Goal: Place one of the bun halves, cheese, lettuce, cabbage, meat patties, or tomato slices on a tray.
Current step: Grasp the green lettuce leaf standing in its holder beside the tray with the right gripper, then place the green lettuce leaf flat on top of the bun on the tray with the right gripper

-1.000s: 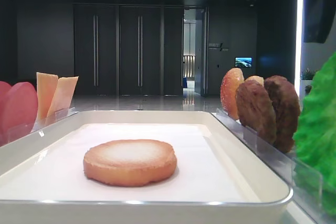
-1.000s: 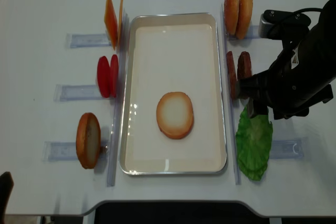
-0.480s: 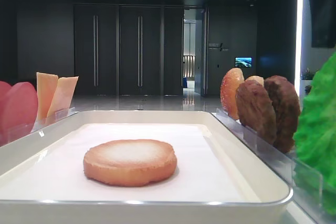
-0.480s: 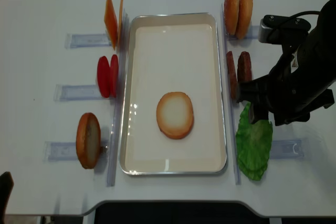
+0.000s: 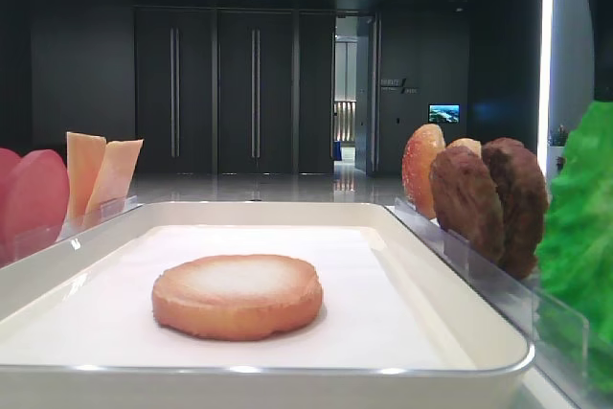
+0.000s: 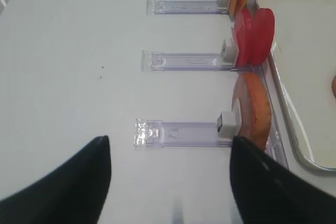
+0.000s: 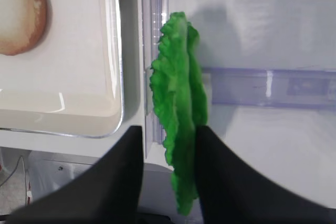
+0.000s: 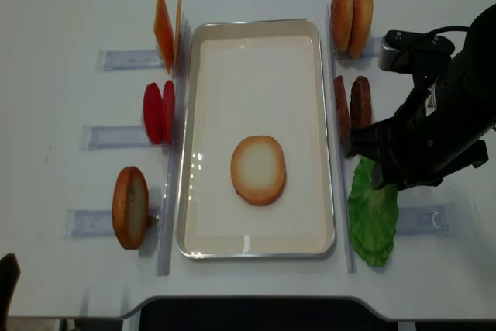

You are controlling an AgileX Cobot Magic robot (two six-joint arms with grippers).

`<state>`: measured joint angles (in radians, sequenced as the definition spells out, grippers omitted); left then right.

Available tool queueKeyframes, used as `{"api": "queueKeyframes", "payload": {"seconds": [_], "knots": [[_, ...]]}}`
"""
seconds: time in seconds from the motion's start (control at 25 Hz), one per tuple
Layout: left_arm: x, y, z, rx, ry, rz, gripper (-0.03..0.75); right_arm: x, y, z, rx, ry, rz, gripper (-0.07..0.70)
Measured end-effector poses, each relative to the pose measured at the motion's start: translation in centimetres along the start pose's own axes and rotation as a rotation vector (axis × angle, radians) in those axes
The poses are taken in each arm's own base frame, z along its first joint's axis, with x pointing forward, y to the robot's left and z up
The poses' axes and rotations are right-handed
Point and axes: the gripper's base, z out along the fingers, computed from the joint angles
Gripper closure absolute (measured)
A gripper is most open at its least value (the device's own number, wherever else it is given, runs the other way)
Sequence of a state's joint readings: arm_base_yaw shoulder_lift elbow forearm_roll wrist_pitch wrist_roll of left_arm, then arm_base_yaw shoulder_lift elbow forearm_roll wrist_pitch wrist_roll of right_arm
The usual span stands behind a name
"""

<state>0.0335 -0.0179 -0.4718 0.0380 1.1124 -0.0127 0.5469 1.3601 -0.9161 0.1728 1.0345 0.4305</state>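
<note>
The lettuce (image 7: 178, 98) stands on edge in its clear holder just right of the white tray (image 8: 329, 114). My right gripper (image 7: 168, 129) straddles the leaf's far end. The right finger (image 7: 226, 182) touches it, while a gap shows between the leaf and the left finger (image 7: 121, 177). From above, the right arm (image 8: 434, 129) covers the lettuce's (image 8: 373, 218) far part. One bun half (image 8: 258, 170) lies flat on the tray liner. My left gripper (image 6: 169, 140) hangs open over bare table beside another upright bun half (image 6: 257, 108).
Meat patties (image 8: 353, 106) and two buns (image 8: 351, 17) stand in holders behind the lettuce. Cheese (image 8: 165, 29), tomato slices (image 8: 159, 112) and a bun half (image 8: 130, 207) stand along the tray's left side. Clear holder rails (image 8: 422, 218) lie on both sides.
The right arm has shifted a little over the lettuce, and the leaf's top edge sits lower in the low view. The tray, its bun half and the left side are unchanged.
</note>
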Motion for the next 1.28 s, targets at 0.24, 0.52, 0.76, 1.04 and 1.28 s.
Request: {"api": "queueKeyframes", "payload": {"seconds": [0.24, 0.52, 0.76, 1.04, 1.28], "knots": [[0.0, 0.0, 0.0, 0.000, 0.000, 0.000, 0.181, 0.0, 0.0, 0.0, -0.001, -0.003, 0.000, 0.612], [0.0, 0.0, 0.0, 0.000, 0.000, 0.000, 0.181, -0.1, 0.2, -0.6, 0.004, 0.015, -0.002, 0.612], [0.0, 0.0, 0.0, 0.000, 0.000, 0.000, 0.181, -0.9, 1.4, -3.8, -0.012, 0.011, -0.020, 0.612], [0.0, 0.0, 0.0, 0.000, 0.000, 0.000, 0.181, -1.3, 4.0, -6.6, -0.115, -0.070, -0.075, 0.612], [0.0, 0.0, 0.0, 0.000, 0.000, 0.000, 0.181, -1.6, 7.6, -7.0, -0.371, -0.206, -0.118, 0.612]]}}
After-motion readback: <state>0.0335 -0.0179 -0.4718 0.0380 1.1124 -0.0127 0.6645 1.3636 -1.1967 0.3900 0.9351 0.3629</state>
